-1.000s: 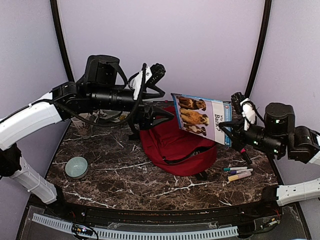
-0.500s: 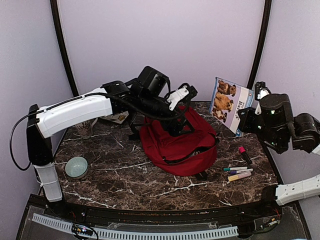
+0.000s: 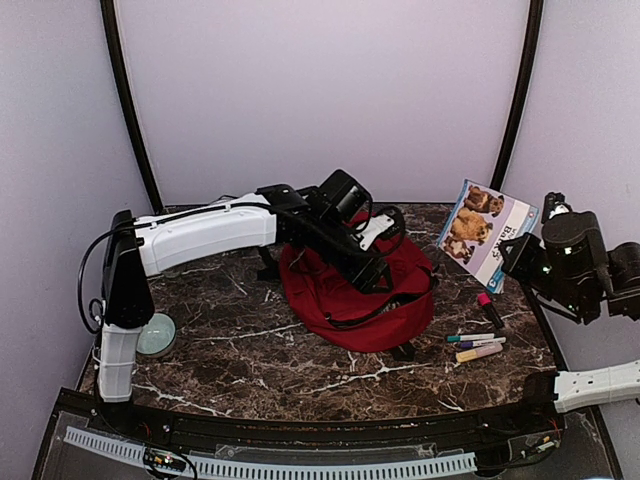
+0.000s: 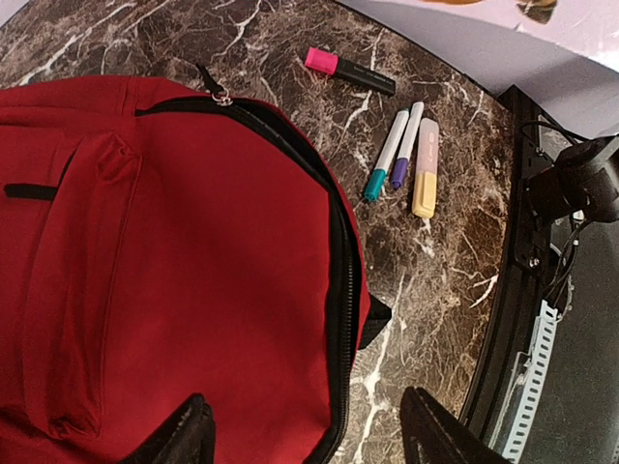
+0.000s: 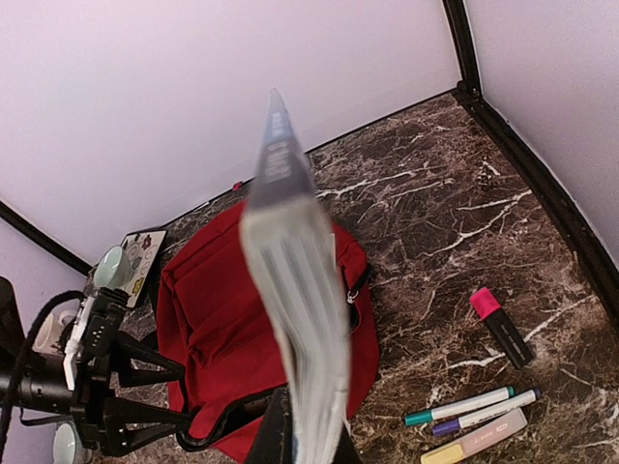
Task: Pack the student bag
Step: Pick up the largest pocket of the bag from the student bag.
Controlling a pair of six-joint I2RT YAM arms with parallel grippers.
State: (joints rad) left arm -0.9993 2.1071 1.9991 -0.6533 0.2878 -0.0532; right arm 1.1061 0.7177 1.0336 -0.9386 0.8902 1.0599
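The student bag [image 3: 350,295] lies mid-table, red with a black zipper, its top opening gaping. My left gripper [image 3: 378,278] hovers low over it. In the left wrist view the open gripper [image 4: 305,440] has one finger over the red fabric [image 4: 174,271] and the other over the marble, astride the zipper edge, holding nothing. My right gripper [image 3: 512,255] is shut on a book with dogs on its cover [image 3: 483,232], held in the air to the right of the bag. In the right wrist view the book [image 5: 295,290] stands edge-on over the bag [image 5: 232,309].
A pink highlighter [image 3: 489,308] and three pens [image 3: 477,346] lie right of the bag on the marble table [image 3: 250,370]. A teal bowl [image 3: 155,335] sits near the left arm's base. A stickered notebook [image 5: 140,259] and a cup [image 5: 112,267] lie at the back left.
The left arm swung down over the bag, its jaws narrowing. The right gripper carried the book to the right, away from above the bag.
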